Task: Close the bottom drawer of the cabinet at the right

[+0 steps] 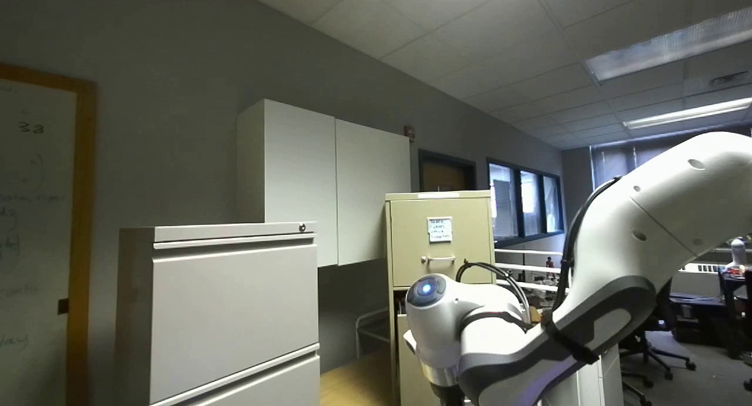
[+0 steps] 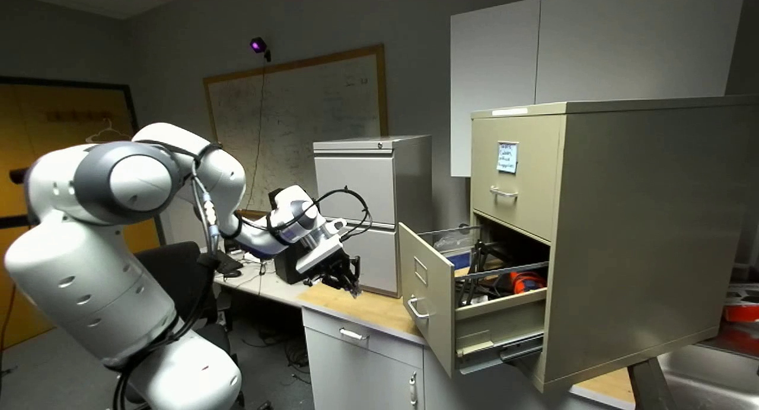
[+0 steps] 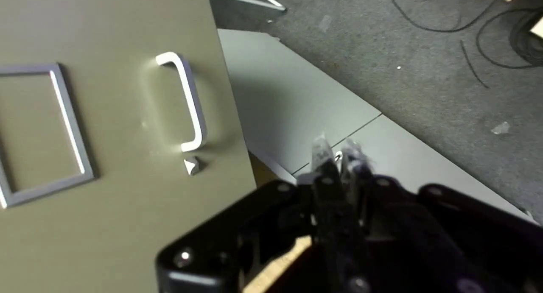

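The cream-beige cabinet (image 2: 646,232) stands at the right in an exterior view; it also shows in an exterior view (image 1: 410,235) behind the arm. Its bottom drawer (image 2: 436,333) is pulled out, with black items and an orange-red thing inside. The drawer front also shows partly behind the arm (image 1: 408,365) and fills the left of the wrist view (image 3: 127,233). Its metal handle (image 3: 191,102) shows there. My gripper (image 2: 356,292) is in front of and beside the drawer front, apart from it, pointing down. In the wrist view its fingertips (image 3: 337,146) are nearly together with nothing between them.
A light-grey lateral cabinet (image 2: 356,184) stands on the wooden counter (image 2: 338,300) behind the gripper. Grey base cupboards (image 2: 362,368) are below the counter. A white two-door cupboard (image 1: 299,177) hangs on the wall. A sink (image 2: 711,374) is at the far right.
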`<state>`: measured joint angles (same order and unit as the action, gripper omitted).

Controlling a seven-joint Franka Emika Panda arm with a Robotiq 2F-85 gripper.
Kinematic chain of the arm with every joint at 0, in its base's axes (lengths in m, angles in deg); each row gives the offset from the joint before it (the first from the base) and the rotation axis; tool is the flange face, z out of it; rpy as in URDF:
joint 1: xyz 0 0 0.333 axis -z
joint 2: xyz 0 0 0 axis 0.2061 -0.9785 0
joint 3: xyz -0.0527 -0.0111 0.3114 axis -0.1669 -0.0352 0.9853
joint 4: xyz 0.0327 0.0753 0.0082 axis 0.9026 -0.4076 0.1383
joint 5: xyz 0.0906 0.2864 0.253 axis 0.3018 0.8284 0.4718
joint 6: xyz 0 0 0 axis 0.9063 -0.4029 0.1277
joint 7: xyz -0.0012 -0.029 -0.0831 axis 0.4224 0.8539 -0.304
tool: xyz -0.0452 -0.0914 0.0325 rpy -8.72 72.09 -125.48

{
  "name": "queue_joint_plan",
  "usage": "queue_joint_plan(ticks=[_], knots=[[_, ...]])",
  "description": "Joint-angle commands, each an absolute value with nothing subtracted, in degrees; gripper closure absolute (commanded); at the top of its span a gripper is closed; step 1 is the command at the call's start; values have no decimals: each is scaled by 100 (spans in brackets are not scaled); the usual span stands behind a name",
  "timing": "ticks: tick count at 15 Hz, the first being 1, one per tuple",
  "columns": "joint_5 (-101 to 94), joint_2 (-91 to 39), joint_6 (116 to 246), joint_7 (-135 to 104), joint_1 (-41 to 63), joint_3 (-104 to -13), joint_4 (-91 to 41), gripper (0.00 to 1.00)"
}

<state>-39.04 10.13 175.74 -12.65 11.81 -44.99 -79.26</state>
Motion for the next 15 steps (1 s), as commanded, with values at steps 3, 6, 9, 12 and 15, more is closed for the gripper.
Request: queue_joint_plan(ticks=[3, 6, 9, 12, 15], knots=[[-6519, 55, 17932, -3418, 1818, -3651, -7545, 100], [-8002, -178, 17794, -4472, 1986, -3580, -7369, 100], [-9471, -318, 17666, -5349, 2190, -3654, -7236, 100], [-10937, -544, 17497, -6167, 2466, -3674, -7028, 100], [-12201, -1172, 17277, -7036, 1924, -4798, -6711, 100]])
